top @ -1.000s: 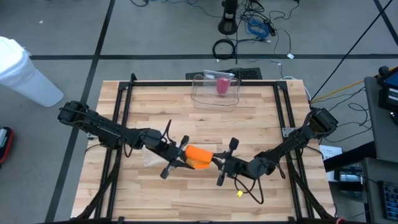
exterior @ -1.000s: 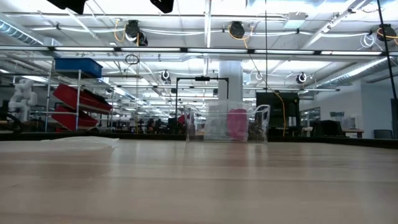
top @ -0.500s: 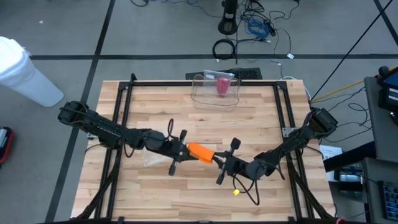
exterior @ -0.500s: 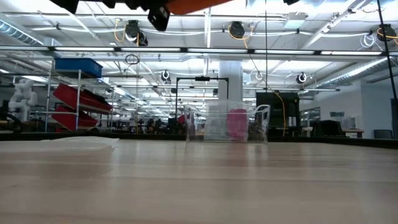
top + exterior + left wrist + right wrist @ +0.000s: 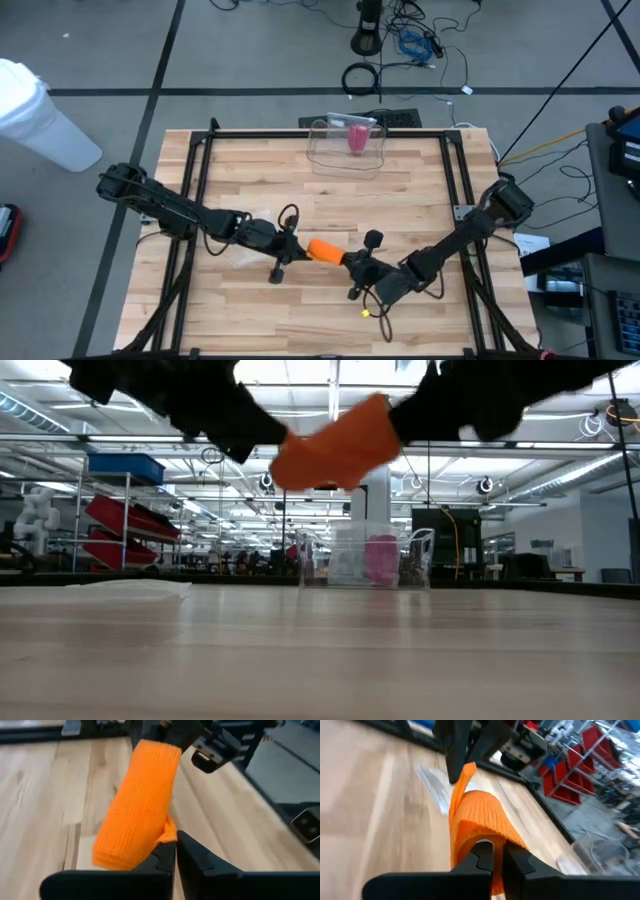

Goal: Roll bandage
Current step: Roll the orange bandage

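**A:** Where's the bandage right now?

**B:** The orange bandage (image 5: 324,250) hangs in the air above the middle of the wooden surface (image 5: 400,190), strung between the two arms. The left claw (image 5: 171,854) has its fingers pressed together on one end, nipping a corner of the fabric. The right claw (image 5: 493,855) is pinched shut on the other end, where the fabric is wound thickest.

**A:** What could go wrong from here?

**B:** My guess is the left end. In the left wrist view only a small corner sits between those fingers, so a pull along the bandage, or a twist from the right arm, could tug it free. Then the loose end would drop and the wraps would slacken. If the arms drift apart, the layers could also pull out (the fabric looks soft and ribbed, so I'd expect it to stretch before it slides).

**A:** Anything in the way on the surface?

**B:** A crumpled clear wrapper (image 5: 246,257) lies under the left arm; a low pass could drag it along.

**A:** And containers?

**B:** One clear plastic bin (image 5: 347,147) at the far edge, well apart from both arms. Inside it stands a pink roll (image 5: 358,137), probably another bandage, though I can't tell for certain. Something whitish also shows in it.
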Robot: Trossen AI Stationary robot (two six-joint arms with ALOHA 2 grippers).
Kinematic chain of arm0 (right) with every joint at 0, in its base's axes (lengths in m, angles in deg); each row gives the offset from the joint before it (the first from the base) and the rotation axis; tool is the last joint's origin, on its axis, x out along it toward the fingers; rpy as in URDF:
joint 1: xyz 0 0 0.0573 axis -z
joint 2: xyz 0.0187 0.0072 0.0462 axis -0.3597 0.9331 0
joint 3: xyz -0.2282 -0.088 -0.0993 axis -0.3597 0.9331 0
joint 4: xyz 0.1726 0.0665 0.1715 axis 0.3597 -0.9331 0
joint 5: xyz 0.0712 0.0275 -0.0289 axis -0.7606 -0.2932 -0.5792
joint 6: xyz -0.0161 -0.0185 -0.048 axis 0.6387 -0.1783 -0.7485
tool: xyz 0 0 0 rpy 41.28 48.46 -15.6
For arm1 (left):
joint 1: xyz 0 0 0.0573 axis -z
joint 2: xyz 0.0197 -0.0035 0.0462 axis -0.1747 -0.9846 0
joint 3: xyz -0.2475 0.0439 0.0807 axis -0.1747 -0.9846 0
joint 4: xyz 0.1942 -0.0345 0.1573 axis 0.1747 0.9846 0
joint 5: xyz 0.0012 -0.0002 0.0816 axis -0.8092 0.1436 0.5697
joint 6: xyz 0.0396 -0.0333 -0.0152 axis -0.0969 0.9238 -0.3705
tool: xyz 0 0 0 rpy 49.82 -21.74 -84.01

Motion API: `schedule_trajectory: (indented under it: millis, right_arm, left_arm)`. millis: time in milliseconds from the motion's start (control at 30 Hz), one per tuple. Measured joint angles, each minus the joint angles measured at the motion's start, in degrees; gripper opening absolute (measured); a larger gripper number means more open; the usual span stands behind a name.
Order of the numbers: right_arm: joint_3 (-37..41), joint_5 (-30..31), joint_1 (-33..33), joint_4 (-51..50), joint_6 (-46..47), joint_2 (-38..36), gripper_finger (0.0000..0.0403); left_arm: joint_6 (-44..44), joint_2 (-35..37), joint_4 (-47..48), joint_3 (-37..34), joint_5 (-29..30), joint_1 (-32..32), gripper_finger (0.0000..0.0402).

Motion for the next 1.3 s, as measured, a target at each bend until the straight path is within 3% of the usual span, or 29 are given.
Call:
schedule_trajectory:
  millis: [133,333,600,1100,1300]
  right_arm:
    - [0.02,3.72,0.11,0.53,2.21,5.65,0.0004]
    - [0.02,3.97,0.12,5.98,6.3,11.13,0.0004]
    - [0.0,0.22,-0.34,10.57,8.83,11.35,0.0004]
    - [0.0,-2.23,2.9,2.55,15.8,13.27,0.0004]
    - [0.0,-2.97,3.17,1.78,20.19,13.27,0.0052]
  left_arm:
    - [1.97,-2.25,-0.64,-2.14,0.07,-1.12,0.002]
    - [4.11,-3.53,-0.39,-4.5,-0.56,-1.94,0.002]
    - [0.97,-3.51,-8.06,-4.52,4.65,-2.7,0.002]
    - [-2.06,-3.51,-11.97,-4.39,5.62,-3.37,0.002]
    - [-1.86,-6.58,-12.37,-4.37,5.68,-3.42,0.002]
